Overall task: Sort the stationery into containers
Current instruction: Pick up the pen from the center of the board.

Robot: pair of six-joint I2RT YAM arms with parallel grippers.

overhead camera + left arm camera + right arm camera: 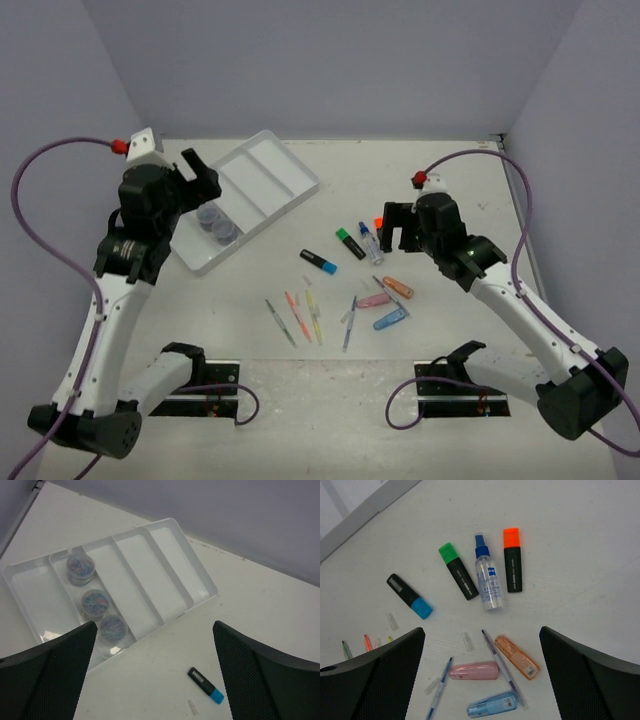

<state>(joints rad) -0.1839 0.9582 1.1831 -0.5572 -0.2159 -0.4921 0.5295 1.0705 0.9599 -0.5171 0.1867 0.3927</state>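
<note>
Now my left claw [152, 630] hangs wide open and empty over the white tray [165, 565], with three clear jars [95, 601] lined up in one compartment. My right claw [481, 630], open too, hovers above the orange highlighter [512, 567], which lies well apart from the tray. I'd close across its narrow sides, keeping clear of the bottle [487, 582] just beside it.

White table [330, 400] — boxed in by 3 lavender-grey walls [330, 60] (plain, evenly lit).
</note>
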